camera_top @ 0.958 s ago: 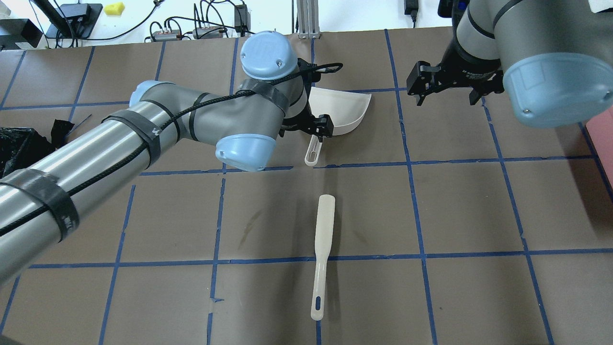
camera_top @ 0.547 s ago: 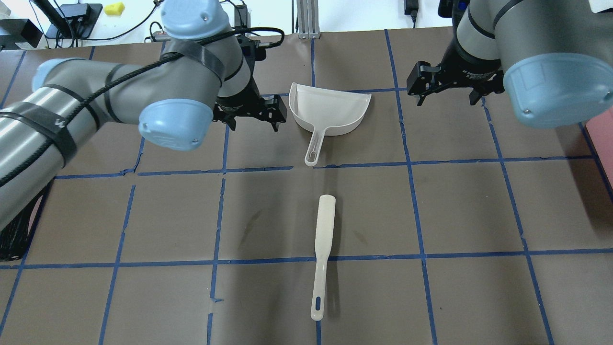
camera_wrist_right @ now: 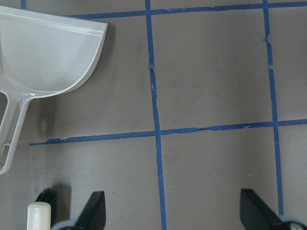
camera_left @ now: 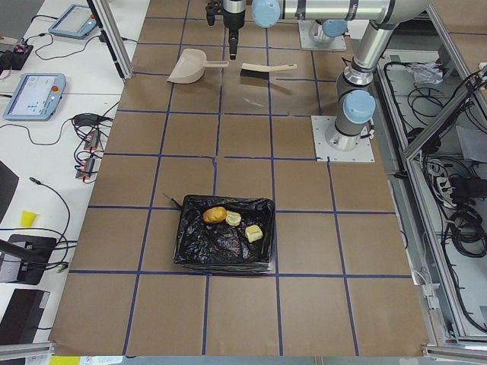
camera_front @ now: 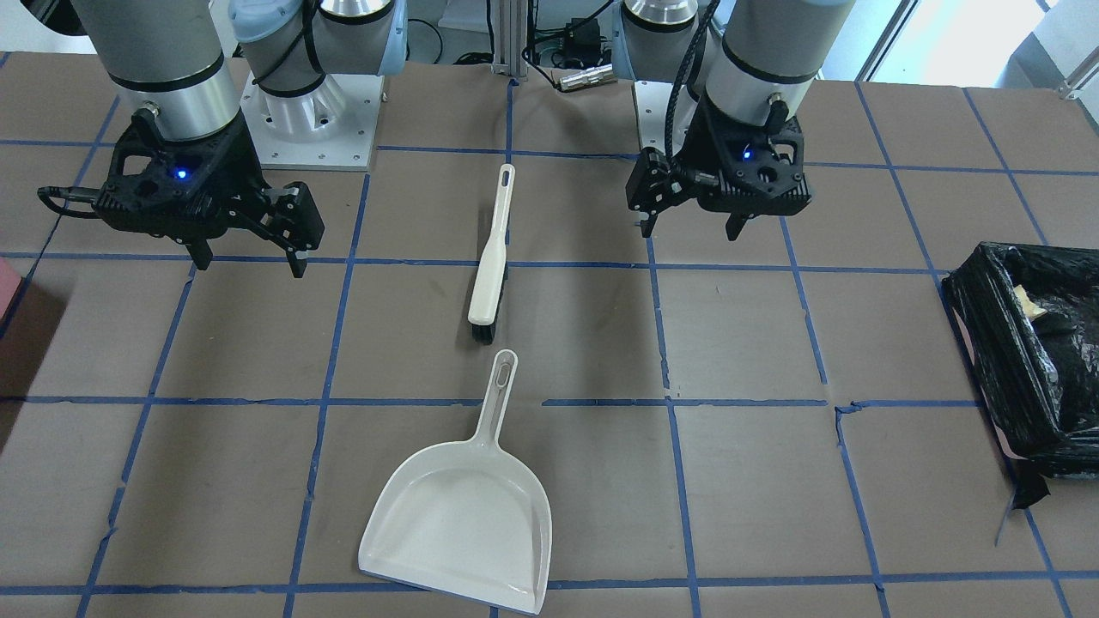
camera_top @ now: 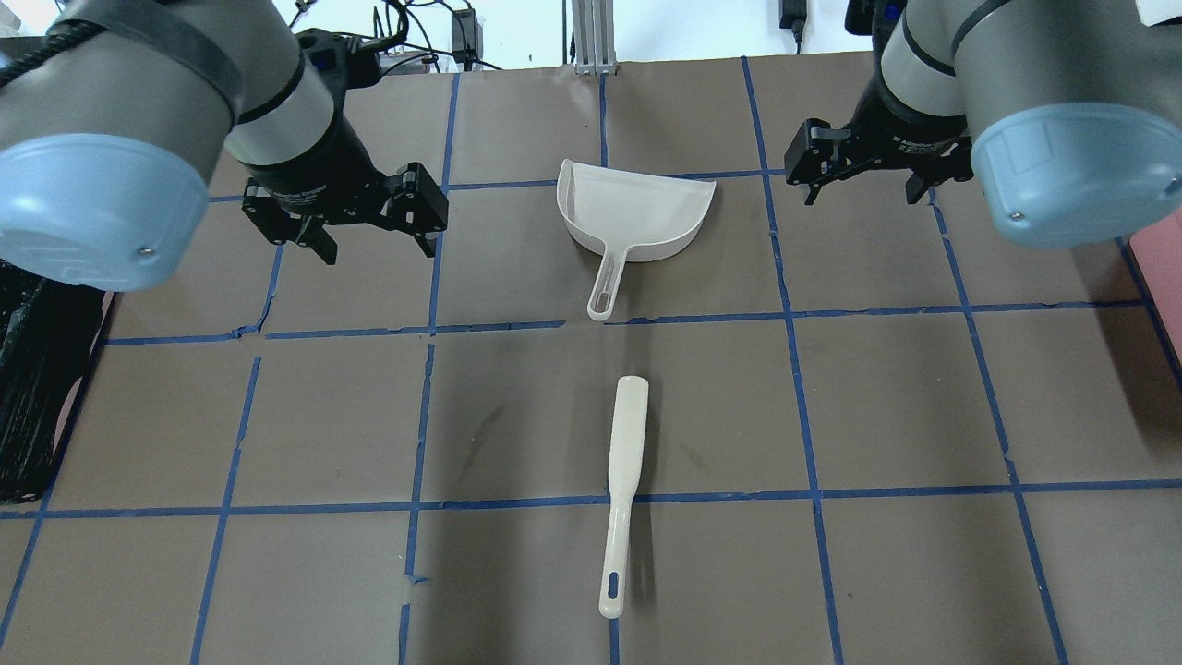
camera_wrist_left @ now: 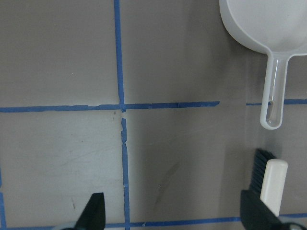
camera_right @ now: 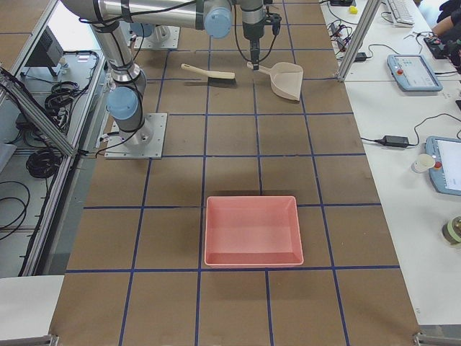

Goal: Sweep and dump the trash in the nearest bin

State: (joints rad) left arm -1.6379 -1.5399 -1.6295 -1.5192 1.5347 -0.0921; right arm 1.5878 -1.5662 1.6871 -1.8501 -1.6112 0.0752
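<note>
The trash, an orange-brown oval (camera_left: 214, 214) and two cream chunks (camera_left: 253, 233), lies inside the black-bag-lined bin (camera_left: 225, 242). The bin also shows in the front view (camera_front: 1013, 360), with one cream chunk (camera_front: 1026, 300) visible in it. The white dustpan (camera_top: 637, 212) lies empty on the table, with the white brush (camera_top: 623, 480) just in front of its handle. My left gripper (camera_top: 379, 245) hovers open and empty to the dustpan's left. My right gripper (camera_top: 863, 194) hovers open and empty to its right.
A pink tray (camera_right: 252, 231) sits on the table toward my right end. The brown table cover has a blue tape grid. Cables and devices lie beyond the far edge (camera_top: 416, 46). The bin's side shows at the overhead view's left edge (camera_top: 37, 388).
My left arm has swung left, away from the dustpan handle, with its gripper open and empty. The dustpan, the brush and the right arm have not moved.
</note>
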